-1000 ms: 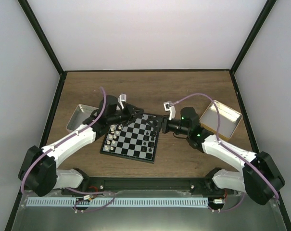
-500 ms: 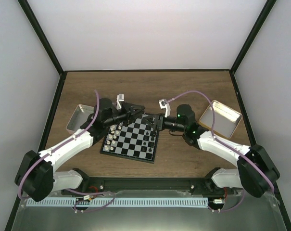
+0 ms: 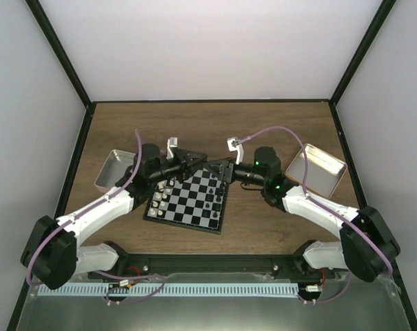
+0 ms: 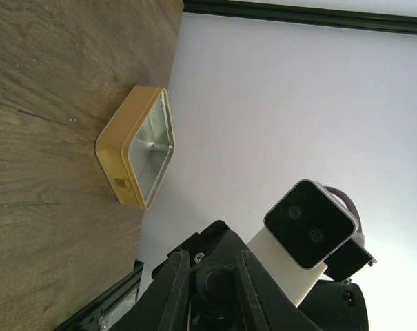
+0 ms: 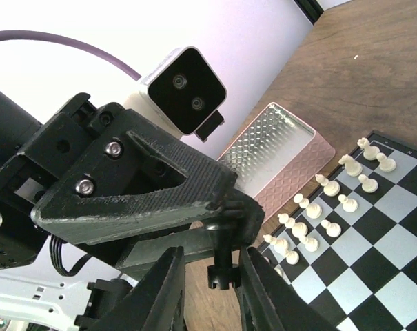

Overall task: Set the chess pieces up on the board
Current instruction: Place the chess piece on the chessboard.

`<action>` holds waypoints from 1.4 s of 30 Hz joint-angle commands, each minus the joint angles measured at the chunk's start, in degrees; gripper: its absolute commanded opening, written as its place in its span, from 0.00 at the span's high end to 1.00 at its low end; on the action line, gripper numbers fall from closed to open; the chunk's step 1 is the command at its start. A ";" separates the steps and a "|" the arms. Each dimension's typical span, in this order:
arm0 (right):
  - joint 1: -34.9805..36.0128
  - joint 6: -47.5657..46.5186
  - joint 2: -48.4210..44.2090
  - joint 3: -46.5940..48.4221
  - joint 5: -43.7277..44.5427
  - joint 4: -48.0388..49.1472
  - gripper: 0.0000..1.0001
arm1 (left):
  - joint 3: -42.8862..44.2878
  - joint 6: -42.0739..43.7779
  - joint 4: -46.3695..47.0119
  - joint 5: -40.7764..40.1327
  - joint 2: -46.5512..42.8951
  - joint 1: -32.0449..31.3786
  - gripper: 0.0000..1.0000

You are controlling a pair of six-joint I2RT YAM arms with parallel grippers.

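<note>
Where the brown wooden table (image 3: 263, 131) meets white walls (image 3: 208, 48) and a black frame, the board (image 3: 191, 196) lies between a pink tin (image 5: 284, 165) and a yellow tin (image 4: 118, 162), with white pieces (image 5: 318, 207) ranked along its left side; from above, the meeting fingertips are too small to read, but the left wrist view shows its own fingertips; the left gripper (image 5: 229, 210) pinches a black piece (image 5: 220, 265) over the board's far edge; the right gripper (image 5: 209, 256), apart a second ago, has come across and narrowed astride it, a sliver of gap showing.
</note>
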 commanded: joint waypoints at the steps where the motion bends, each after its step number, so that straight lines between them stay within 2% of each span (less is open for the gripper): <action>1: 0.32 -0.25 0.23 2.27 -0.35 1.85 0.80 | -1.06 -1.63 3.55 1.09 -0.96 0.16 0.86; 5: 0.32 0.20 0.37 2.57 -0.84 1.64 0.91 | -1.08 -1.64 3.97 1.24 -0.76 0.12 0.86; 8: 0.32 0.85 0.03 2.91 -1.01 0.22 0.96 | -1.26 -0.67 2.62 0.41 -1.08 0.13 0.83; 12: 0.32 1.18 0.01 4.24 -0.80 -5.26 0.99 | -1.51 5.64 -4.23 -4.45 -3.38 0.11 0.63; 15: 0.31 -0.47 0.55 5.64 -1.83 -13.23 0.99 | -1.66 13.07 -11.85 -10.79 -5.53 0.16 0.51; 16: 0.32 -1.41 0.88 6.18 -1.96 -16.88 0.99 | -1.90 15.75 -13.53 -12.66 -6.14 0.14 0.50; 21: 0.32 -7.74 3.08 10.40 -2.76 -39.57 0.99 | -1.28 29.27 -23.20 -22.31 -8.52 0.14 0.47; 28: 1.69 -8.96 2.52 10.56 -4.35 -58.48 0.99 | 1.70 45.53 -33.30 -34.45 -11.09 0.14 0.46; 34: 6.37 -5.97 5.61 12.97 -2.86 -65.78 0.99 | 2.56 55.01 -35.32 -37.64 -11.72 0.18 0.45; 42: 11.87 -3.11 12.04 15.04 0.15 -70.35 0.99 | 2.19 60.12 -36.08 -36.97 -11.87 0.14 0.45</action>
